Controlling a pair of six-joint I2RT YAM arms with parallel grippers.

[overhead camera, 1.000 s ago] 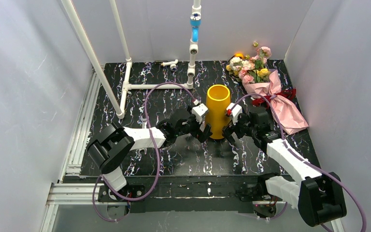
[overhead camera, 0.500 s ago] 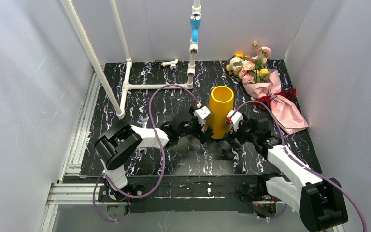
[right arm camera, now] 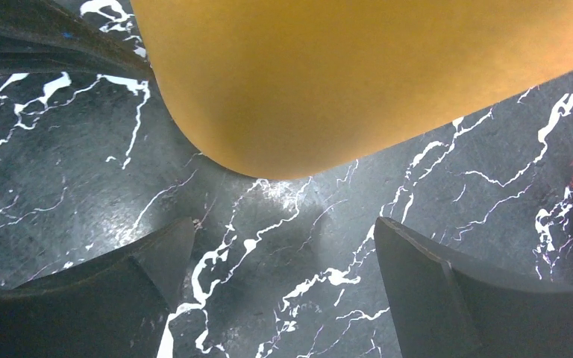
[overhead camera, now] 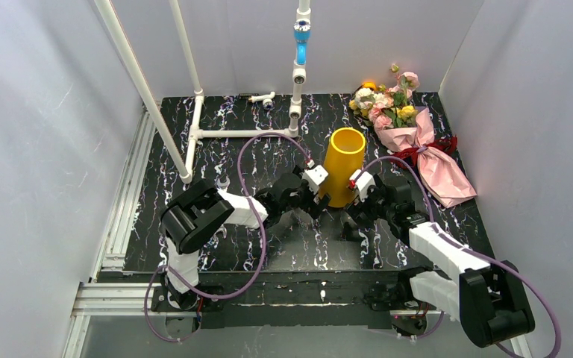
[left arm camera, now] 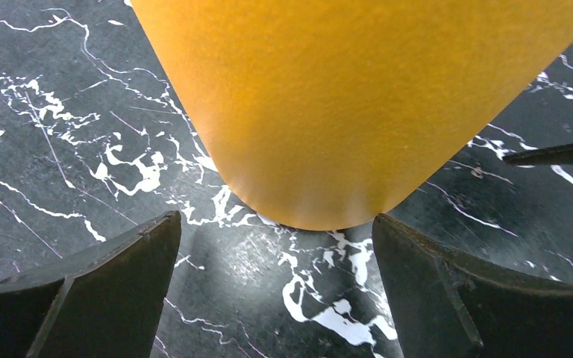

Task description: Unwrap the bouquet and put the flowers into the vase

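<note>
The mustard-yellow vase [overhead camera: 341, 168] stands upright in the middle of the black marbled bench [overhead camera: 216, 112]. The left jaws and the right jaws are both spread wide, low at its base from 2 sides, and they seem not to touch it. The wrapped bouquet [overhead camera: 415, 136] lies at the far right corner, well apart from the vase, with its dark red ribbon [overhead camera: 425, 151] tied.

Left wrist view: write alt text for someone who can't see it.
The base of a mustard-yellow vase fills the upper frame, standing on a black, white-veined table. The left gripper is open, its dark fingers in the bottom corners, clear of the vase.
</note>
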